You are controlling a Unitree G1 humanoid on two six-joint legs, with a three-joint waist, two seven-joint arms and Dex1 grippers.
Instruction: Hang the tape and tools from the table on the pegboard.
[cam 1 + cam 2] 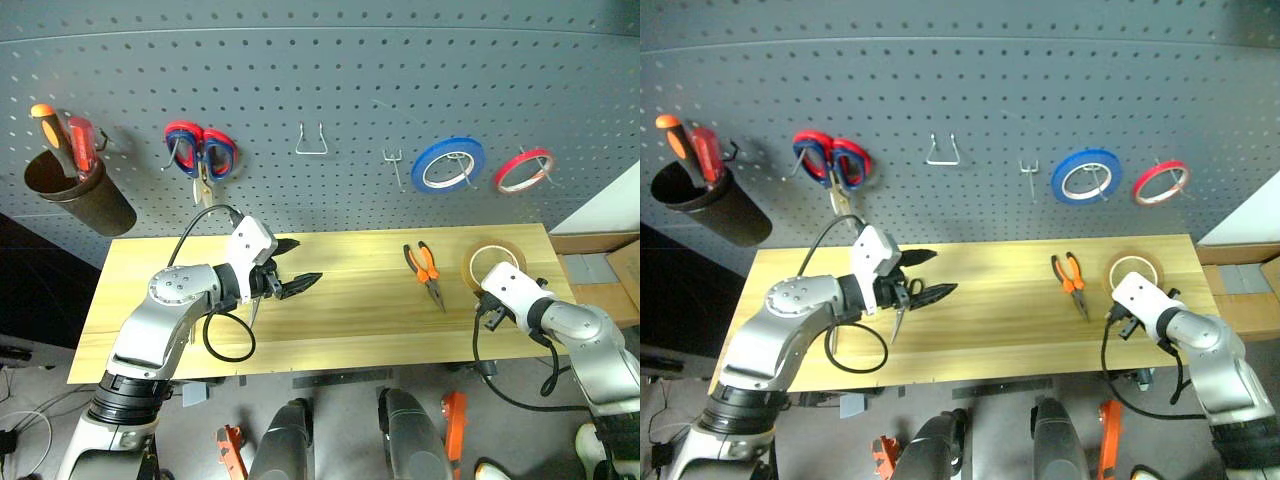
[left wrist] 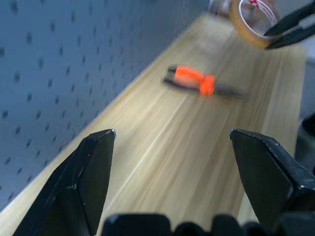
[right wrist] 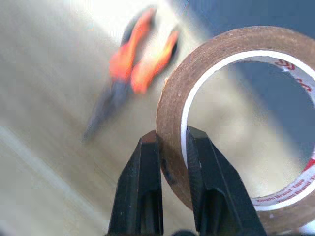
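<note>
My right gripper [image 3: 172,147] is pinched on the wall of the tape [image 3: 236,118], one finger outside the ring and one inside its wide hole. From the head views I see the ring upright at the right end of the table [image 1: 350,320], just beyond my right wrist. My left gripper [image 1: 292,270] hovers over the left half of the tabletop with its fingers [image 2: 83,182] spread wide; I see something slim and silver hanging just below it, but I cannot tell what it is or whether I am gripping it. The pliers [image 1: 425,270] lie flat on the wood, between my two grippers and just left of the tape, their orange handles toward the wall. Beyond the table stands the pegboard [image 1: 330,70]. From left to right it carries a dark cup [image 1: 75,190] with an orange and a red handle in it, red-and-blue scissors [image 1: 203,152], two bare metal hooks [image 1: 311,142], a blue tape ring [image 1: 448,164] and a red tape ring [image 1: 523,170].
</note>
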